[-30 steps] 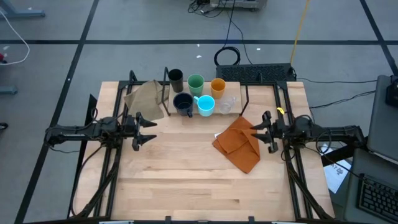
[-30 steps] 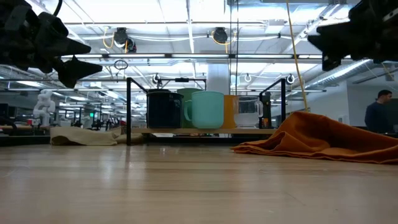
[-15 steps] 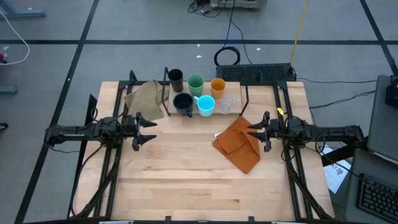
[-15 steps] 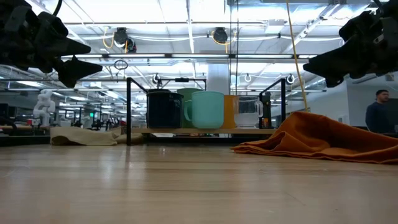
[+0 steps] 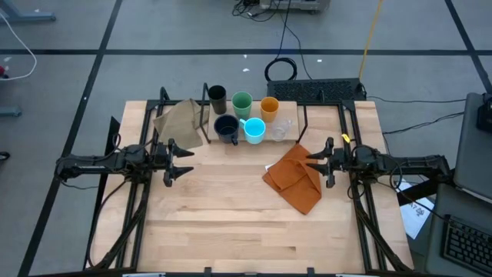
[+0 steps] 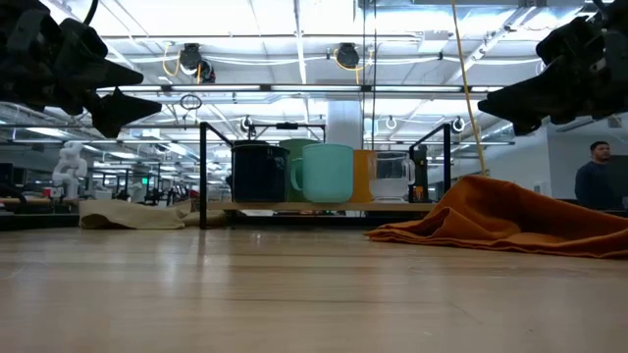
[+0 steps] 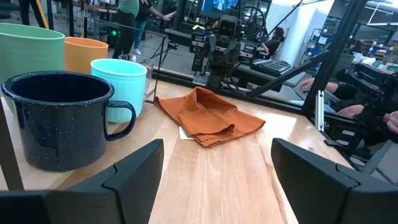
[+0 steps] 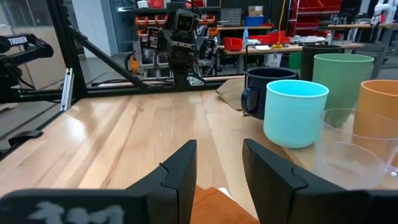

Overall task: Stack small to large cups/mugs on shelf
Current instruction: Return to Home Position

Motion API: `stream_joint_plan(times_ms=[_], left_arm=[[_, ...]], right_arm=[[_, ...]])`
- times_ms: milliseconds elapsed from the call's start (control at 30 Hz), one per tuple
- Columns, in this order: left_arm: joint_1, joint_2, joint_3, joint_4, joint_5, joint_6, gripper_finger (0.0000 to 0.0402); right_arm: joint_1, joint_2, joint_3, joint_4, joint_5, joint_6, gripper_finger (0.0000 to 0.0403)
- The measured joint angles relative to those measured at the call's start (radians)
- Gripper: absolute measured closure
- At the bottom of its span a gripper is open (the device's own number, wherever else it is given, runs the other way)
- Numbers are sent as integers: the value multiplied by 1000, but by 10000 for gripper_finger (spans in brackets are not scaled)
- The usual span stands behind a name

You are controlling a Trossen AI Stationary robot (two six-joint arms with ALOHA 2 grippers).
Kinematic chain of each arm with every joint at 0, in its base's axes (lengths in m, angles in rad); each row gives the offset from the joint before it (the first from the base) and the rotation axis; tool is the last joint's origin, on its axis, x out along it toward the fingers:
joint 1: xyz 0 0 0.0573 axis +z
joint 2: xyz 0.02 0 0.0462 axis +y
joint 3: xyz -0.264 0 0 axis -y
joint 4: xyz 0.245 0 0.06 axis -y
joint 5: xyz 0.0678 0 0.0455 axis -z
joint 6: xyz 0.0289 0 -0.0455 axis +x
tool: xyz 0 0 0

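Left gripper [image 5: 190,161] hovers at the table's left, fingers spread wide, holding nothing. Right gripper [image 5: 311,161] hangs over the orange cloth [image 5: 292,178], fingers narrowly parted, empty too. All six cups [image 5: 254,130] stand on the far shelf [image 6: 294,206] (two rows from overhead; the low view mostly hides the back row).

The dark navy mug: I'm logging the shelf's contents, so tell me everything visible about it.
The dark navy mug looks like speckled enamel, with a rolled rim and a loop handle. It stands upright and empty on the shelf, in the front row, at the left end in the high view. Its handle is turned toward the front of the table. Nothing rests on it.
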Motion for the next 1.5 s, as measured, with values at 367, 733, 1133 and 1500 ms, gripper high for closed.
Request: stream_joint_plan(times_ms=[367, 733, 1133, 1500], left_arm=[[0, 0, 0, 0, -27, 124, 103], [-22, 0, -3, 3, -26, 169, 103], [-25, 0, -4, 3, -26, 147, 103], [-25, 0, -6, 13, -26, 172, 103]], right_arm=[[0, 0, 0, 2, -2, 27, 282], [0, 0, 0, 5, -3, 45, 282], [0, 0, 0, 5, -3, 37, 282], [0, 0, 0, 12, -3, 17, 282]])
